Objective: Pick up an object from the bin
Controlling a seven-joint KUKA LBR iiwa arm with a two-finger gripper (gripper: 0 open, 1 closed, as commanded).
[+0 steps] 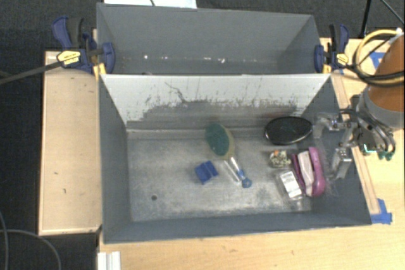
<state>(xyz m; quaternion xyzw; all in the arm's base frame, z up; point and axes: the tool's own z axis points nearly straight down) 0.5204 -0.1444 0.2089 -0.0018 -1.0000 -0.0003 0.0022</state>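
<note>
Jaws of the gripper (336, 147) look spread and empty above the right wall of the bin (158, 212), just beside a pink-and-purple brush-like thing (312, 172). A good grasp would shift them left to straddle its narrow width, clear of the small bottle (289, 184).

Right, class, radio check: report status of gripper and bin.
Gripper at right wall of grey metal bin, beside pink-and-purple plastic oblong. Flat black oval disc close by. Nothing blocking.
</note>
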